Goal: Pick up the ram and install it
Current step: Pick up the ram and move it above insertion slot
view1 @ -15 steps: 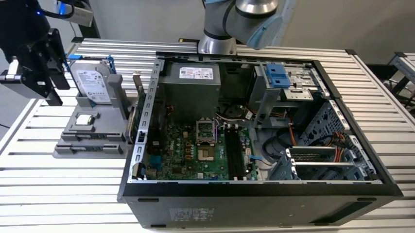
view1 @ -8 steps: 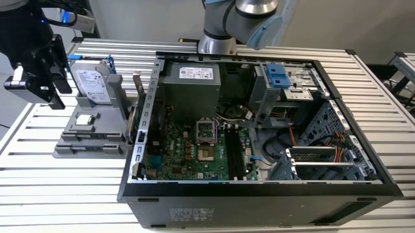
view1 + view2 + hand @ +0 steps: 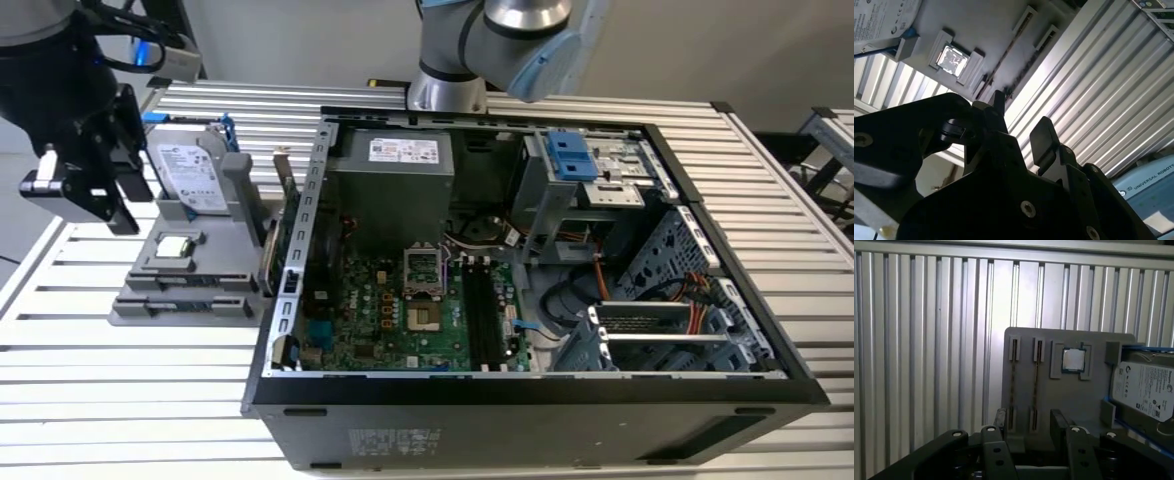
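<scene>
Ram [image 3: 1036, 382] ahead of gripper [image 3: 1028, 419], apart

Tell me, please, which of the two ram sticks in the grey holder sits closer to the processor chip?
The ram stick directly beside the processor chip; the other ram stick stands one slot further off, by the holder's edge.

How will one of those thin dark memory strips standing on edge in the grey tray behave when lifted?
Probably stiff: the thin dark ram strip runs straight between its end slots in the grey holder tray. Likely light, being so thin. Standing on edge, it may tilt or slip in the open black gripper.
</scene>
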### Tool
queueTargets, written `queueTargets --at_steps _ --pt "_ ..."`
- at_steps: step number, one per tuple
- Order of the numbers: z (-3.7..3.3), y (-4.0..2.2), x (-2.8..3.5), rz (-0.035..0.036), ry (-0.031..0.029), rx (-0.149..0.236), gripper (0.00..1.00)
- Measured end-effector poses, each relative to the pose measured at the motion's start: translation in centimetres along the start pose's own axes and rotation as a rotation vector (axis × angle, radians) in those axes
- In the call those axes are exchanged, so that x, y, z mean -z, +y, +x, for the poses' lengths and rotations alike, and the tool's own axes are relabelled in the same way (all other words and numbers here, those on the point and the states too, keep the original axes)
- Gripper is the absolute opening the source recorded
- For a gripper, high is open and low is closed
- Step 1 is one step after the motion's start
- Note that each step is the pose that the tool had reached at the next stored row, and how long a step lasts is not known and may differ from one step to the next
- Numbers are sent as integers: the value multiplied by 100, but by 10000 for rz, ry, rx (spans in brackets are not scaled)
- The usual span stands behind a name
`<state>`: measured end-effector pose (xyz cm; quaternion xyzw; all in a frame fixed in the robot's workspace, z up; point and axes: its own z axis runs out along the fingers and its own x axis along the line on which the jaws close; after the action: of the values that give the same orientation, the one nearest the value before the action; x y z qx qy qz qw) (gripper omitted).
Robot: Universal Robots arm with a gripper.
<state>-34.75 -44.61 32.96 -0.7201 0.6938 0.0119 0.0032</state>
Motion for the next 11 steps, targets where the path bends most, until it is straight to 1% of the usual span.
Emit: queueTargets --at_steps 4,11 --pt "1 -1 -57 1 0 -2 100" --pt "4 -3 -179 0 -1 -2 100"
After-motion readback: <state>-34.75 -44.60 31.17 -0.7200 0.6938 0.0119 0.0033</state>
